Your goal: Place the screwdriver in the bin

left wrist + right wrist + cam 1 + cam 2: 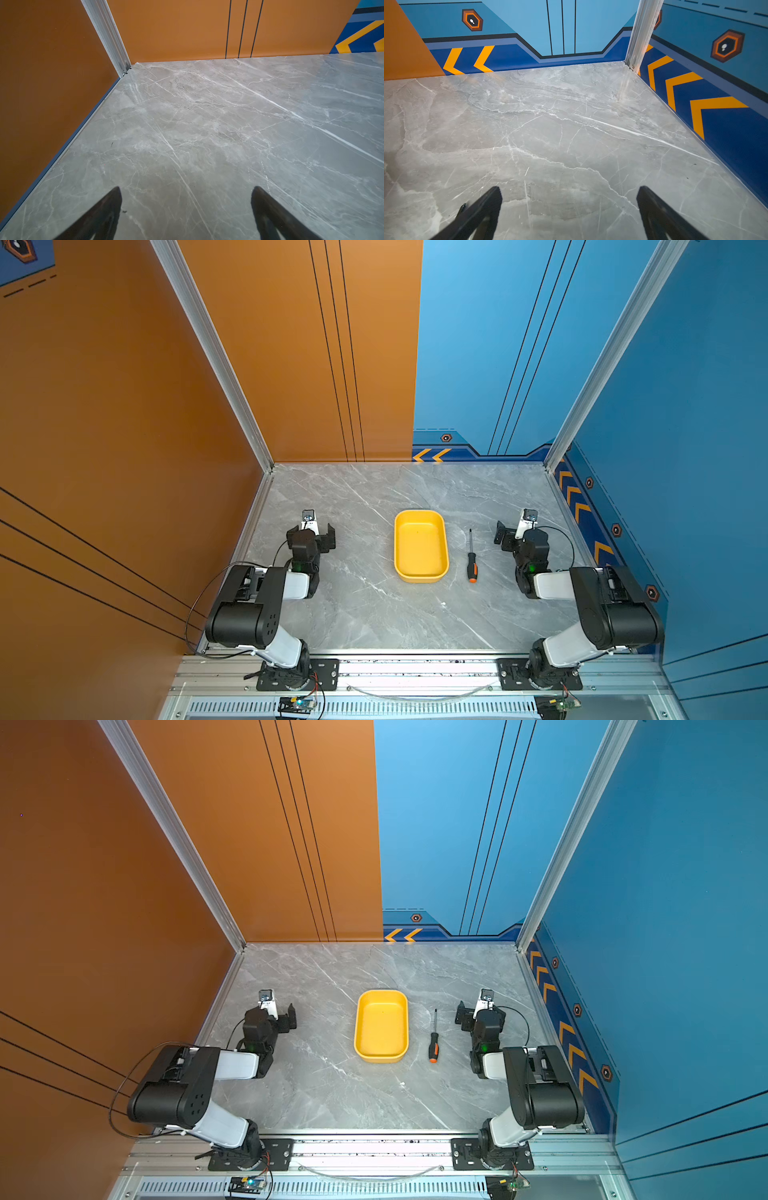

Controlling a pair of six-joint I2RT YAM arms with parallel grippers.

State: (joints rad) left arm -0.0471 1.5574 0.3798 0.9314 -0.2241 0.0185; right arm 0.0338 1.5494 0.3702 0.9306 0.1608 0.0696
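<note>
Orange wall (124,406) on my left and blue wall (685,406) on my right enclose the grey marble table (374,614) where I work, seen from above in both top views. My left arm (249,614) and my right arm (615,614) sit folded at the near corners of the table, each reaching forward along its own side, well apart from each other. Between them, about mid-table, stands the yellow bin (420,543), a shallow tray with rounded corners, its long side running from near edge to far wall, nothing inside it. My left pincer (187,189) hangs wide above bare marble to the left of the bin, its two dark fingers (104,212) spread far apart and gripping nothing. My right pincer (569,187) is likewise spread wide and holds nothing, with only marble between its fingers in the right wrist view. The screwdriver (471,560) lies flat on the table just to the right of the bin, parallel to its long side and not touching it, between the bin and my right arm. Its thin shaft points toward the far wall, and the orange end of its black handle faces the near edge.
</note>
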